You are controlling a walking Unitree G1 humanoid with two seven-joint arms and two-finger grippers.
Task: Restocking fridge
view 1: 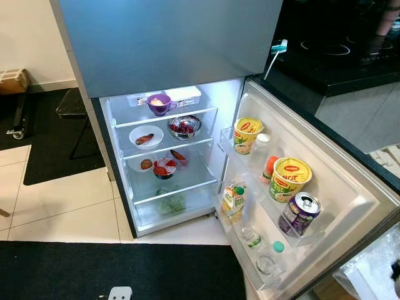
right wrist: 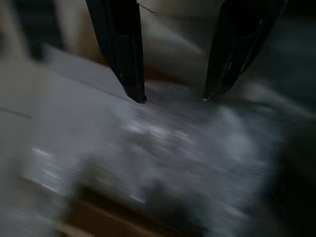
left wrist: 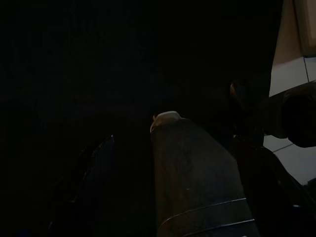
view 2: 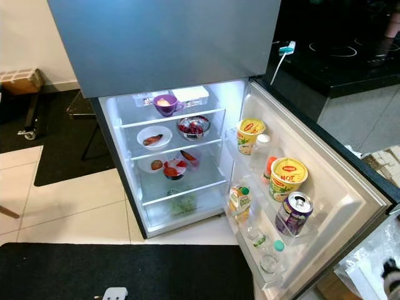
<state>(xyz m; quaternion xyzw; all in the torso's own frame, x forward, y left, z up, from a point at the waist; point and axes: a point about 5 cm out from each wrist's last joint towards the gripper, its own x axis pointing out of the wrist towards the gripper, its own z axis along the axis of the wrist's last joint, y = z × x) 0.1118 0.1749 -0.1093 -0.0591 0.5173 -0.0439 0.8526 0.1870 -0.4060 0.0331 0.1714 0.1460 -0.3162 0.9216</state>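
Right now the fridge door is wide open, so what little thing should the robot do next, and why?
Probably bring the right gripper up with something to stock. Its fingers are spread with nothing between them, hanging over a blurred shiny bag low beside the fridge door. The upper door rack holds the yellow noodle cup and the purple can.

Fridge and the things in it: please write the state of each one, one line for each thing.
Fridge door: open wide, racks stocked.
Freezer door: shut.
Fridge light: on, inside is lit.
Purple cup: upright, top shelf.
Steel bowl: holds red food, uncovered.
White plate: holds brown food, uncovered.
Purple can: upright in door rack, tab unopened.
Yellow noodle cups: lids sealed.
Right gripper: open, empty.
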